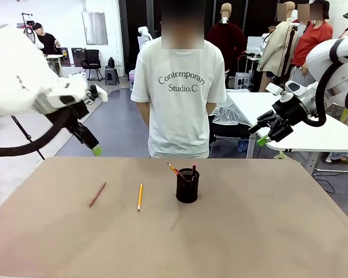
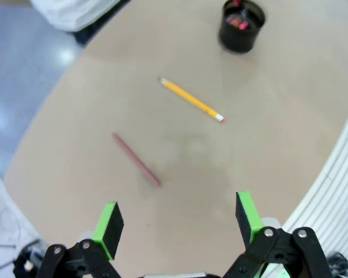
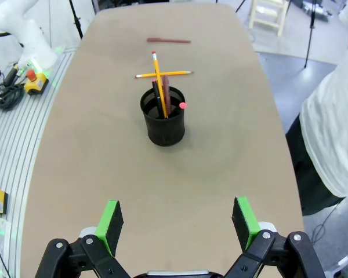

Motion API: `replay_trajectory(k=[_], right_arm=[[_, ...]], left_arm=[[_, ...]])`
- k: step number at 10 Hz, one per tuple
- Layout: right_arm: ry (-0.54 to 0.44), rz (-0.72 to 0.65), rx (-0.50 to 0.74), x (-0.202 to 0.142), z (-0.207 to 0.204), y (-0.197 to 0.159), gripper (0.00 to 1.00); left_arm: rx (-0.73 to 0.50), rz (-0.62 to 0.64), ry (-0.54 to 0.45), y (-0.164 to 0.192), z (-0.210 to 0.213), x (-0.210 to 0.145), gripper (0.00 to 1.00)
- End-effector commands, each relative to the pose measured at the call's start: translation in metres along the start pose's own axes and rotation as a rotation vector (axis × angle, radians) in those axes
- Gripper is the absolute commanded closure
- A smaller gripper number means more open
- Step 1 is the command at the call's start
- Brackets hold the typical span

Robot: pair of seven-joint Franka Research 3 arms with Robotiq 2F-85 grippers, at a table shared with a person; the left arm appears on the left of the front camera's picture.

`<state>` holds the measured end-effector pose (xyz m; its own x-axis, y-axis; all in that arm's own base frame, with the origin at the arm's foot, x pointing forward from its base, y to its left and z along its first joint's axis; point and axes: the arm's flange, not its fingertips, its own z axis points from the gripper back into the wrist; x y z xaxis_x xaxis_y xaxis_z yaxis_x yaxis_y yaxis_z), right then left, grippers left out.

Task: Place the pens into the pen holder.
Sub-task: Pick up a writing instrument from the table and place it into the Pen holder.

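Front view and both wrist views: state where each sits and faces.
Front view: between the arms, facing across the table at the person; left gripper, right gripper.
Left wrist view: on that wrist, looking down at yellow pen, reddish-brown pen; own open fingers.
Right wrist view: likewise, looking down at pen holder; own open fingers.
Shared: pen holder, both pens.

The left arm (image 1: 23,81) stood high on its own side, its wrist bent downward, and the left gripper (image 1: 93,146) hung raised, pointing down and inward. Along its fingers (in its wrist view) the two green pads (image 2: 108,223) sat wide apart, with nothing between them. The right arm (image 1: 336,58) arched in from the opposite side, and the right gripper (image 1: 261,134) was angled down toward the middle. From the front its jaws seemed parted, and its wrist view showed the fingers (image 3: 243,215) spread wide and empty.
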<state>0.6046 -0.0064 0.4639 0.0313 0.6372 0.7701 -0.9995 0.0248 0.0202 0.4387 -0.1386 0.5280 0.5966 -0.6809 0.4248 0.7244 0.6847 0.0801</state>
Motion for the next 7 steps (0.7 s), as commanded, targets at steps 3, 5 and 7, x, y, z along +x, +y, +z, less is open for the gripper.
replay_trajectory(k=[3, 5, 7], right_arm=[[0.005, 0.007, -0.006, 0.003, 0.002, 0.000, 0.00], [0.005, 0.007, -0.006, 0.003, 0.002, 0.000, 0.00], [0.005, 0.007, -0.006, 0.003, 0.002, 0.000, 0.00]], left_arm=[[0.028, 0.034, 0.046, 0.000, -0.016, 0.003, 0.00], [0.028, 0.034, 0.046, 0.000, -0.016, 0.003, 0.00], [0.028, 0.034, 0.046, 0.000, -0.016, 0.003, 0.00]])
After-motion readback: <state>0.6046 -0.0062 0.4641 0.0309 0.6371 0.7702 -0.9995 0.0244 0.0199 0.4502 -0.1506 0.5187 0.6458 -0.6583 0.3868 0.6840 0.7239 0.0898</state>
